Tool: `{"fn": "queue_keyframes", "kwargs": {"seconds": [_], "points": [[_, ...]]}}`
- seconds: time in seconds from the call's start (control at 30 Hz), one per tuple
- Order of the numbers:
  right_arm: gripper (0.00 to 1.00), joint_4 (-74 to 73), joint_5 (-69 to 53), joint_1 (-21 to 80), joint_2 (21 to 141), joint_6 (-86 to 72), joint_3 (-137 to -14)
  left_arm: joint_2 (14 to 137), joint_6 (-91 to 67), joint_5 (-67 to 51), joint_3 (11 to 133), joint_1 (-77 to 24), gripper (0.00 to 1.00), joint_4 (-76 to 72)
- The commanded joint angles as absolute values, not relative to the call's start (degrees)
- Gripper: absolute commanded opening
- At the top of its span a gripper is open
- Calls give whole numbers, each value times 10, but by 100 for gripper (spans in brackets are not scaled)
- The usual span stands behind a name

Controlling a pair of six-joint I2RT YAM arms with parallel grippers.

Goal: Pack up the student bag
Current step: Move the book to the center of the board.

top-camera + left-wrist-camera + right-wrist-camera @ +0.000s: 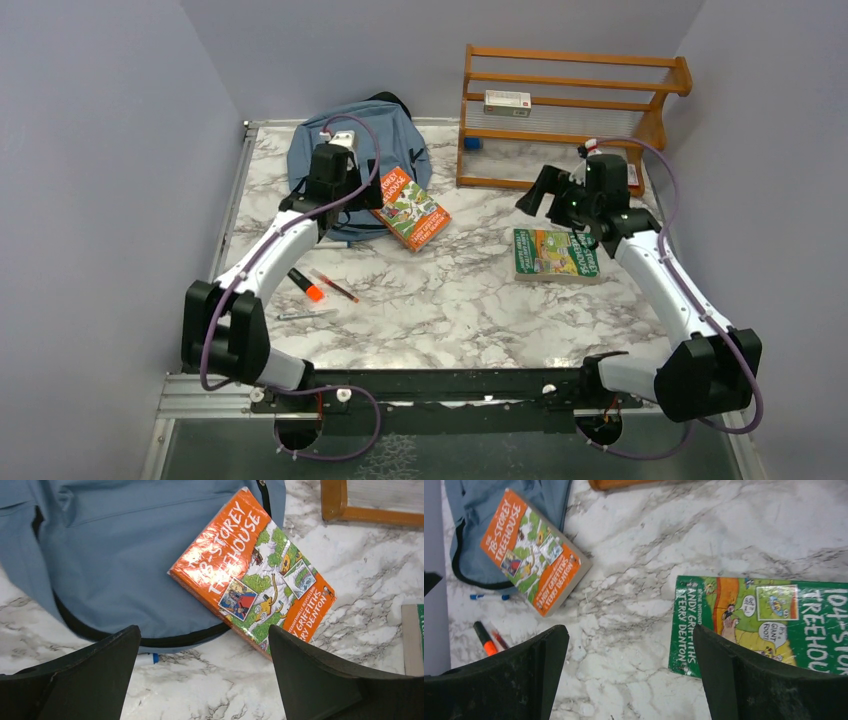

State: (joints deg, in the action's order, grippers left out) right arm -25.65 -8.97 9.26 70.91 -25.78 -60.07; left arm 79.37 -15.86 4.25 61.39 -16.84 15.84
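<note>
The student bag [408, 150], dusty blue with dark trim, lies flat at the back left. An orange paperback [410, 208] leans on its right edge, half on the marble. My left gripper [205, 645] hovers open over the bag's near rim [115, 550], the orange book [255, 575] just ahead to the right, nothing between its fingers. A green paperback [553, 253] lies flat on the right. Above the bare marble by the left end of that green book [764, 620], my right gripper [631, 645] stands open and empty.
A wooden shelf rack [570, 110] stands at the back right with a white box [507, 101] on it. An orange-tipped marker [306, 284], a red pen [335, 286] and a pale pen [305, 314] lie at the front left. A blue-capped pen [147, 657] lies just in front of the bag.
</note>
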Motion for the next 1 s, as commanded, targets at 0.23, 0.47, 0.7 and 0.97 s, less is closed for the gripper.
{"fn": "queue_keyframes", "kwargs": {"seconds": [0.23, 0.47, 0.7, 0.97], "points": [[100, -172, -232, 89, 681, -267, -526, 968, -102, -81, 738, -137, 99, 135], [100, -158, -269, 89, 696, -266, -521, 1054, -64, -85, 819, -128, 99, 163], [100, -164, -282, 89, 702, -255, -520, 1115, -31, -147, 855, -128, 99, 194], [100, -159, -280, 89, 695, -265, -511, 1133, -33, -247, 851, -141, 99, 195]]}}
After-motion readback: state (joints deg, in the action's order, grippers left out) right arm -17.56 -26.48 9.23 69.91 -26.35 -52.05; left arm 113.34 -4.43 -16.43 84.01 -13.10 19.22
